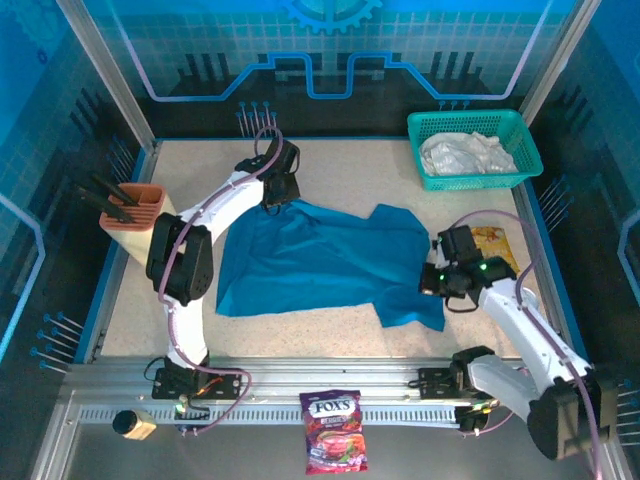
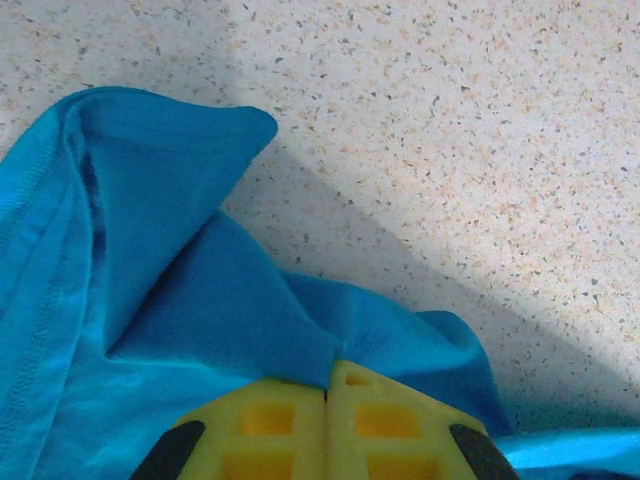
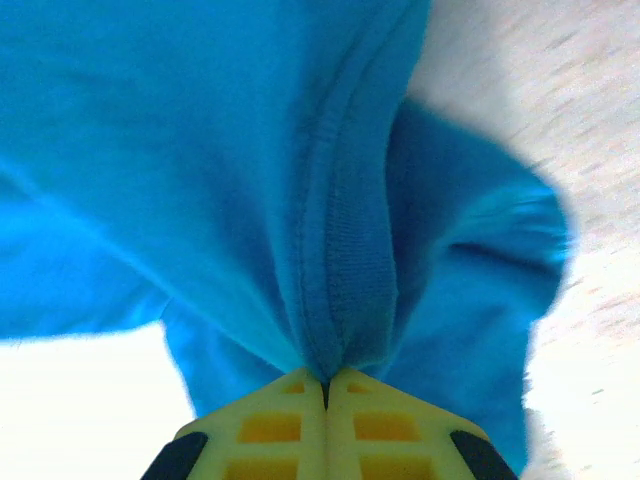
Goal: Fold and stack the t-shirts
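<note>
The teal-blue t-shirt (image 1: 320,258) lies spread across the middle of the table. My left gripper (image 1: 274,197) is at its far left corner, shut on a pinch of the cloth (image 2: 250,320); its yellow fingers (image 2: 270,425) press together. My right gripper (image 1: 436,262) is at the shirt's right edge, shut on a ribbed hem fold (image 3: 345,250) that hangs bunched from the closed fingertips (image 3: 380,420). The white t-shirt (image 1: 466,153) lies crumpled in the teal-green mesh basket (image 1: 430,178) at the back right.
An orange holder (image 1: 132,208) with black tools stands at the left edge. A yellowish packet (image 1: 494,244) lies beside the right arm. A purple candy bag (image 1: 334,430) and a small brown jar (image 1: 132,424) rest on the front rail. Bare speckled tabletop (image 2: 480,120) lies beyond the shirt.
</note>
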Robot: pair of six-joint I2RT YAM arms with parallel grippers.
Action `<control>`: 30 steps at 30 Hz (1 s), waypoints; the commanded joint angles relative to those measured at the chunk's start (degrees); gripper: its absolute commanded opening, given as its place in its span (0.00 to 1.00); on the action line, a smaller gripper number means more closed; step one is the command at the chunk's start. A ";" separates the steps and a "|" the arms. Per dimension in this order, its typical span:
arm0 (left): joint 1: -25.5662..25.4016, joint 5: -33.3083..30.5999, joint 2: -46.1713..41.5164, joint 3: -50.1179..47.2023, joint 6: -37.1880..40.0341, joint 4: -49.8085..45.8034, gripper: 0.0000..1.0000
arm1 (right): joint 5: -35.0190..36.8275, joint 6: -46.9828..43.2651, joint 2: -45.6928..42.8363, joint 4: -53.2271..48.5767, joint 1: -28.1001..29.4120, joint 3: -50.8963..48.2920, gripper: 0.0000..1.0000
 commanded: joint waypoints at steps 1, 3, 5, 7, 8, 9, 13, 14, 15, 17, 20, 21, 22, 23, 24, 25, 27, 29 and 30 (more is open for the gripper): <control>0.72 -1.60 -3.89 -1.29 -1.20 1.61 0.00 | -3.58 7.92 -0.18 -2.67 3.64 -2.71 0.01; 0.80 -1.55 -4.12 -1.60 -1.29 1.60 0.00 | -4.12 9.42 0.95 -3.26 5.04 -3.91 0.07; 0.80 -1.20 -4.36 -1.97 -1.30 1.72 0.00 | -3.91 9.64 1.66 -4.39 5.42 -3.51 0.21; 0.80 -0.84 -4.55 -2.41 -1.29 1.85 0.00 | -1.03 9.04 1.26 -6.08 5.44 -0.98 0.42; 0.80 -0.75 -4.62 -2.66 -1.36 1.94 0.00 | 0.83 8.54 1.06 -6.79 5.30 0.67 0.50; 0.80 -0.58 -4.78 -3.00 -1.43 2.11 0.00 | 3.15 7.77 1.18 -7.31 5.13 3.06 0.58; 0.80 0.48 -5.26 -4.40 -1.96 2.88 0.00 | 8.55 1.87 7.82 -6.27 2.92 14.06 0.66; 0.74 0.83 -5.35 -4.61 -1.99 3.00 0.00 | 8.82 0.22 10.36 -5.29 2.47 16.32 0.65; 0.72 1.07 -5.43 -4.93 -2.08 3.11 0.00 | 8.76 -1.61 13.91 -3.88 1.98 18.70 0.61; 0.77 1.38 -5.83 -5.65 -2.08 3.27 0.00 | 8.32 -4.75 20.96 -1.23 1.47 23.06 0.55; 0.72 1.54 -6.79 -7.03 -2.04 3.75 0.00 | 8.71 -8.17 32.40 1.51 0.56 30.25 0.51; 0.72 1.64 -7.14 -7.41 -2.10 3.88 0.00 | 8.75 -9.10 36.33 2.01 0.21 33.10 0.50; 0.72 1.88 -7.44 -7.70 -2.16 3.96 0.00 | 8.94 -9.68 40.22 2.14 -0.28 35.89 0.50; 0.72 2.21 -7.76 -8.09 -2.26 4.12 0.00 | 9.13 -10.02 43.22 2.14 -0.62 38.29 0.50; 0.72 2.67 -8.12 -8.49 -2.46 4.44 0.00 | 9.15 -10.24 47.06 1.90 -1.09 41.08 0.50; 0.72 2.94 -8.54 -8.90 -2.62 4.71 0.00 | 8.90 -10.48 50.53 1.68 -1.55 43.48 0.50; 0.70 3.05 -9.46 -9.66 -2.83 4.94 0.00 | 8.66 -9.78 55.95 0.58 -2.49 47.69 0.52; 0.63 3.08 -10.24 -10.37 -2.97 5.11 0.00 | 9.15 -9.08 60.07 -0.33 -3.20 50.68 0.53; 0.63 3.20 -10.62 -10.72 -3.04 5.27 0.00 | 9.71 -8.75 61.72 -0.65 -3.56 51.89 0.54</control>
